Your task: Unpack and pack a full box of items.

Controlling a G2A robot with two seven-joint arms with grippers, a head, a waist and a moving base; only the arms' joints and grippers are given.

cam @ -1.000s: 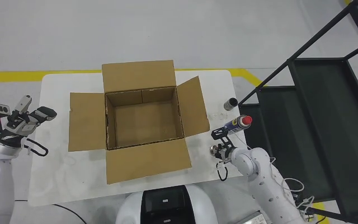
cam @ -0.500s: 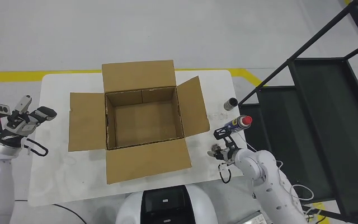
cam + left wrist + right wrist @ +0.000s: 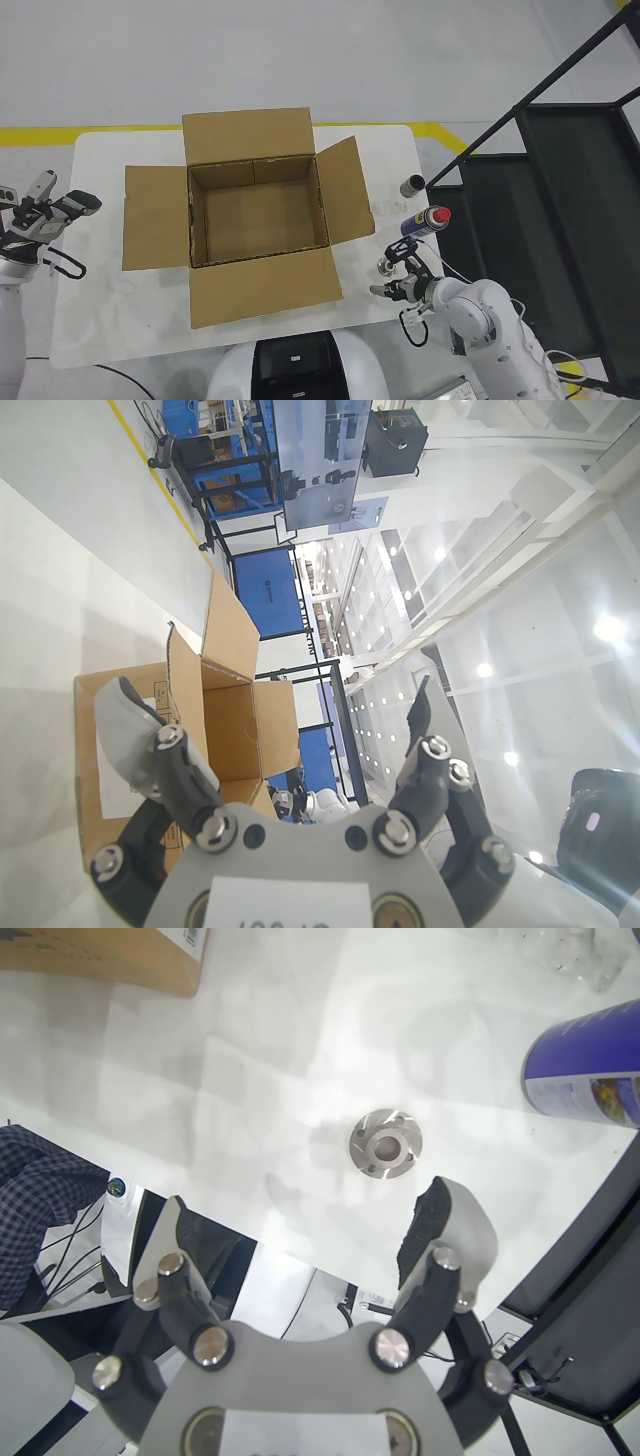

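Right gripper (image 3: 305, 1203) pulled back from flange (image 3: 386, 1149), jaws open

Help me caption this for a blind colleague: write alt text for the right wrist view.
The right arm's claw hovers open and empty above a white table, with a small round silver metal flange lying just ahead of it. A dark blue cylindrical can is nearby on the table, and a corner of a brown cardboard box sits farther off.

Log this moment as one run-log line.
box: open, empty | flange: on table near spray can | right gripper: open, near flange, not touching | left gripper: open, beside table edge
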